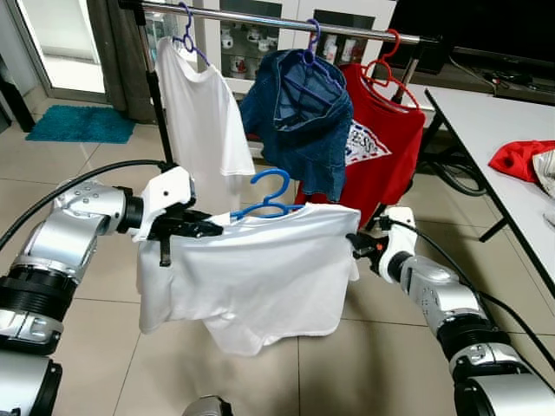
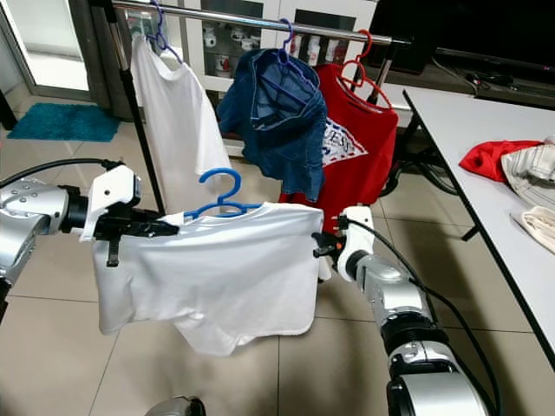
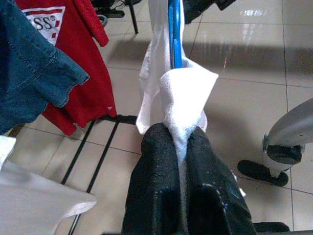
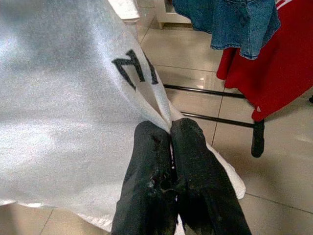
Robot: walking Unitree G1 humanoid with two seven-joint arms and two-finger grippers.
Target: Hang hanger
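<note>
A white T-shirt (image 1: 251, 277) on a blue hanger (image 1: 270, 198) hangs in the air between my two grippers, below and in front of the clothes rail (image 1: 286, 23). My left gripper (image 1: 208, 229) is shut on the shirt's left shoulder; in the left wrist view its fingers (image 3: 156, 166) pinch white cloth, with the blue hanger (image 3: 174, 34) just beyond. My right gripper (image 1: 354, 245) is shut on the shirt's right shoulder, and its fingers (image 4: 151, 147) squeeze the fabric in the right wrist view. The hanger's hook points up, well below the rail.
On the rail hang a white shirt (image 1: 201, 113), a denim garment (image 1: 299, 117) and a red T-shirt (image 1: 381, 139), each on its own hanger. A white table (image 1: 503, 147) with clothes stands to the right. The rack's black base bars (image 4: 215, 120) lie on the tiled floor.
</note>
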